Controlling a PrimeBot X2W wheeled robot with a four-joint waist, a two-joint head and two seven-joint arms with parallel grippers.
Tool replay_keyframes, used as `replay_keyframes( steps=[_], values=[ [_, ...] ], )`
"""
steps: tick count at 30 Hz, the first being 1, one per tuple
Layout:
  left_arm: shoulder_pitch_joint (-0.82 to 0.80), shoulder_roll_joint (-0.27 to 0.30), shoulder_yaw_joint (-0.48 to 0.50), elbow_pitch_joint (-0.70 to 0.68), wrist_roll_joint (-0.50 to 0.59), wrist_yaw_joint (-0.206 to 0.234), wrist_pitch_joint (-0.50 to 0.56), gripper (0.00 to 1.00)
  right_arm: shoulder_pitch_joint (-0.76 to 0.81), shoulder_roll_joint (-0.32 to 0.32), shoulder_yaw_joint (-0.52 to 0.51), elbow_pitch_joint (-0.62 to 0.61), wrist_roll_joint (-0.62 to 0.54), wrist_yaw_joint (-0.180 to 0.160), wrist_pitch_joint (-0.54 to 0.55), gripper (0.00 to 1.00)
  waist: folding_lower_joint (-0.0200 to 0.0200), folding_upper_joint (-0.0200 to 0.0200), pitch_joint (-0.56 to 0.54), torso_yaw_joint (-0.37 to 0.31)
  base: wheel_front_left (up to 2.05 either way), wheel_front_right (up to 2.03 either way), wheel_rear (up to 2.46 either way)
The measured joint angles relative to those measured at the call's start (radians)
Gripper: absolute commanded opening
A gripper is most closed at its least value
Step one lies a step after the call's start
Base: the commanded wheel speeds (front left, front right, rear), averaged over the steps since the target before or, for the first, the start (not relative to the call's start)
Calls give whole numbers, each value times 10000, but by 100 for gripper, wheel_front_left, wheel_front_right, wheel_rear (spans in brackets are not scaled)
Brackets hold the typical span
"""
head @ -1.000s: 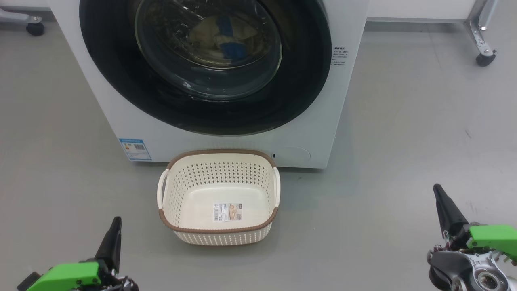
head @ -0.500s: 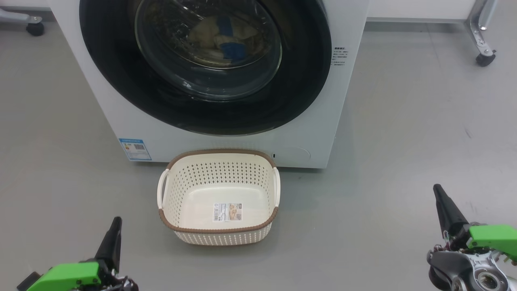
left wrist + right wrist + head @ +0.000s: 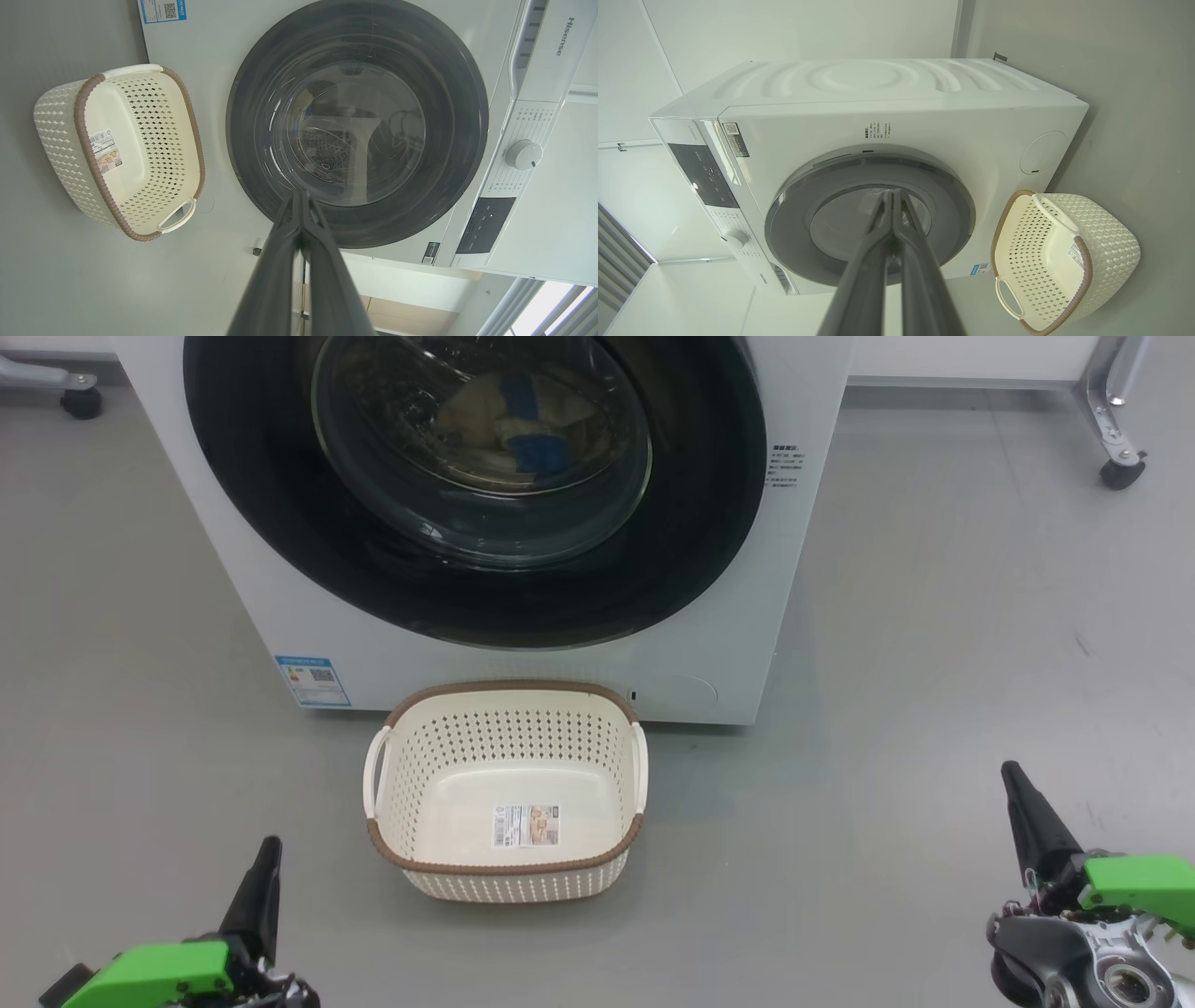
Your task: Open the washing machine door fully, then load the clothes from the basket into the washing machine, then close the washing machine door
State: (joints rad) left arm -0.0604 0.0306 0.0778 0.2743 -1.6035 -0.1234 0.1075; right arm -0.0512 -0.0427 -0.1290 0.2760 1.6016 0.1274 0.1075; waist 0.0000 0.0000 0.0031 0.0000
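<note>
The white washing machine (image 3: pixel 523 663) stands ahead with its round black-rimmed door (image 3: pixel 280 541) closed flat against the front. Through the glass I see the pale yellow and blue clothes (image 3: pixel 513 425) lying in the drum. The cream basket (image 3: pixel 439 756) sits on the floor just in front of the machine, with just a label sticker inside. My left gripper (image 3: pixel 269 845) hangs low at the lower left, shut with nothing in it. My right gripper (image 3: pixel 1009 771) is at the lower right, shut and holding nothing too. Both stand well back from the machine. In the wrist views the door (image 3: pixel 458 154) (image 3: pixel 794 224) also looks closed.
Grey floor surrounds the machine. A caster wheel (image 3: pixel 81 401) sits at the far left and a metal frame leg with a caster (image 3: pixel 1120 471) at the far right. The control panel with a knob (image 3: pixel 524 154) runs along the machine's top.
</note>
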Motion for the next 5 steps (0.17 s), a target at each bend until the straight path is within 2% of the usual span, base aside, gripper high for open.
replay_keyframes(
  steps=[5],
  values=[
    [0,0,0,0,0,0,0,0,0,0,0,0,0,0,0,0,0,0,0,0,0,0,0]
  ],
)
